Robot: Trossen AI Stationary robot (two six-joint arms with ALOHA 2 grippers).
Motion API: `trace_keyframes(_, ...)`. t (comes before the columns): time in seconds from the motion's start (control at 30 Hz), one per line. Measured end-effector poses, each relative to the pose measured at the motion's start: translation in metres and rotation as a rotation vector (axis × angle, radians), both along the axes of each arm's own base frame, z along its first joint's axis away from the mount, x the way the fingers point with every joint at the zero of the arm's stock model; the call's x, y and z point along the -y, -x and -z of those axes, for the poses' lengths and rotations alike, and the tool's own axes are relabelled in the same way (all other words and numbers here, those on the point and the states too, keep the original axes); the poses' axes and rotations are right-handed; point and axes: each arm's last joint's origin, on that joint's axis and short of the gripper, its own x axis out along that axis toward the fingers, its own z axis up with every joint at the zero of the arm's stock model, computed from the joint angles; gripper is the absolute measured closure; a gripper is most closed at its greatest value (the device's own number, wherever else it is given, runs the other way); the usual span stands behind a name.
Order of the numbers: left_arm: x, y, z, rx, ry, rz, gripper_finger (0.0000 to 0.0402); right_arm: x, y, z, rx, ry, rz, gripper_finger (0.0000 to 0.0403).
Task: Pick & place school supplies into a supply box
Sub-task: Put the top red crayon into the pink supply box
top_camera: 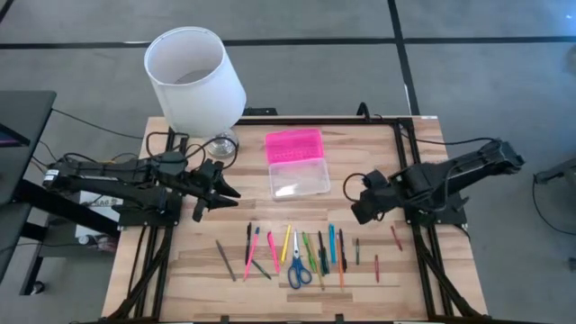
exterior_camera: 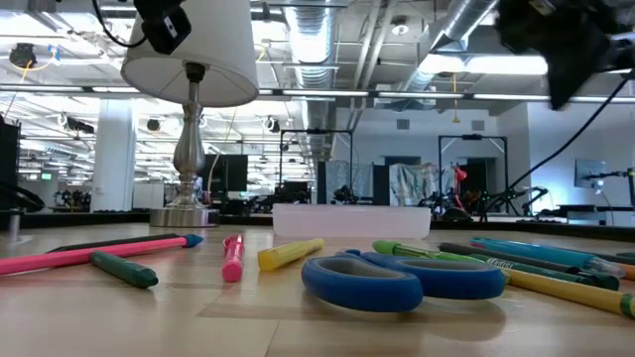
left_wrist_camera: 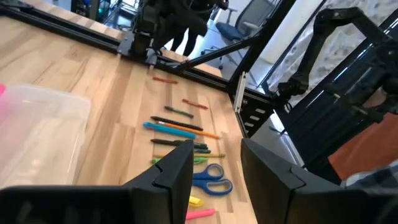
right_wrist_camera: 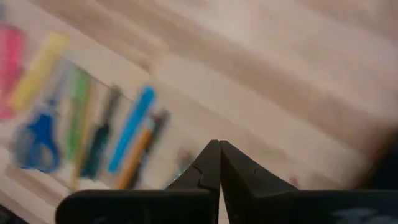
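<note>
Pens, pencils and markers (top_camera: 306, 250) lie in a loose row along the near part of the wooden table (top_camera: 180, 270), with blue-handled scissors (top_camera: 298, 266) among them near the row's middle. Farther back, at the table's centre, sits the supply box (top_camera: 298, 175), its clear base nearest the row and its pink ribbed lid (top_camera: 293, 145) open on the far side. The left gripper (top_camera: 219, 191) hovers to the left of the box, fingers apart and holding nothing. The right gripper (top_camera: 360, 209) hangs to the right of the box, above the row's right end, fingers pressed together and empty. At the far left corner stands a white lamp (top_camera: 193, 76).
</note>
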Motion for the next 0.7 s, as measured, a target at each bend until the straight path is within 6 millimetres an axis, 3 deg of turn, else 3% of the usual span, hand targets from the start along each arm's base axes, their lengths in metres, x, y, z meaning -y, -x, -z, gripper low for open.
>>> trace_keyframes(0.4, 0.0, 0.001, 0.004, -0.035, -0.015, 0.001, 0.0274, -0.02, 0.007, 0.021, -0.351, -0.064, 0.015, 0.0399)
trace_keyframes(0.7, -0.001, 0.001, 0.004, -0.037, -0.027, -0.021, 0.0274, -0.04, 0.001, 0.042, -0.511, -0.045, -0.037, 0.032)
